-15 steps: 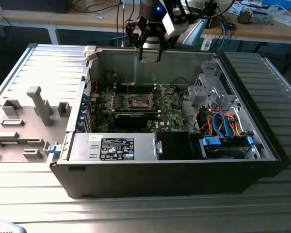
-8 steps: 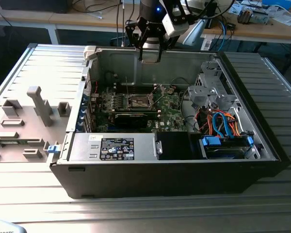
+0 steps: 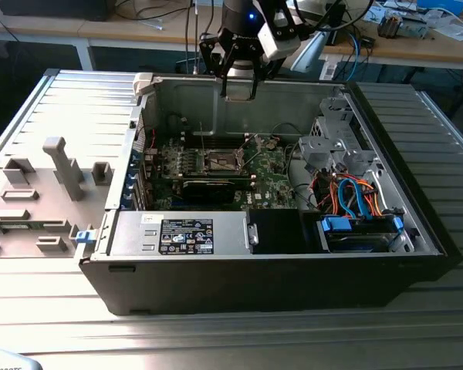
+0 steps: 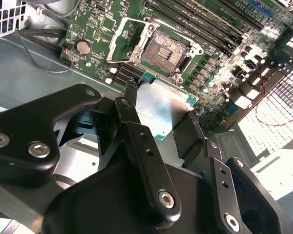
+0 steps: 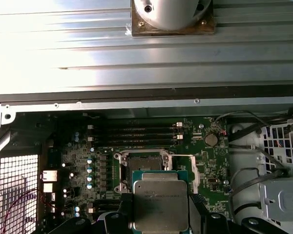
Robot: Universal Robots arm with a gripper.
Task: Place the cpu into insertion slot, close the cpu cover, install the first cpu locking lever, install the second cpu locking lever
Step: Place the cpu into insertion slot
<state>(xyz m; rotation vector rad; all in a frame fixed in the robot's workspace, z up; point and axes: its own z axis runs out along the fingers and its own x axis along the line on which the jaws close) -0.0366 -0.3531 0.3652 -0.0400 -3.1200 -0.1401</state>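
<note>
Lying on its side on a ribbed metal table (image 3: 216,339), an open computer case (image 3: 216,281) sits in the middle of the exterior view. Nearest inside it, along the front wall, is a grey power supply (image 3: 181,235). A blue drive caddy (image 3: 359,231) lies toward the exterior view's right. Behind these, a green motherboard (image 3: 274,185) lies flat on the case floor. Orange and blue cables (image 3: 353,193) loop beside the board, and a metal drive cage (image 3: 328,146) stands beyond them.

In the middle of the board is the insertion slot (image 3: 222,160), a dark square recess. In the second wrist view the slot (image 4: 166,48) is bare, its pin field exposed. The cpu cover (image 4: 115,35), a thin silver frame, is swung open to one side of it.

Farther back, the gripper (image 3: 241,94) hangs above the case's rear wall, well clear of the board. In both wrist views the cpu (image 5: 161,204) (image 4: 161,109) is pinched between the two black fingers (image 4: 123,111), which press on opposite edges. Being slightly oblong, the chip has two longer sides, which the fingers hold. Its silvery top faces the wrist cameras, ringed by a green border. In the first wrist view its edges run roughly parallel to those of the slot (image 5: 145,161) just beyond it. Whether it sits level cannot be told.
</note>
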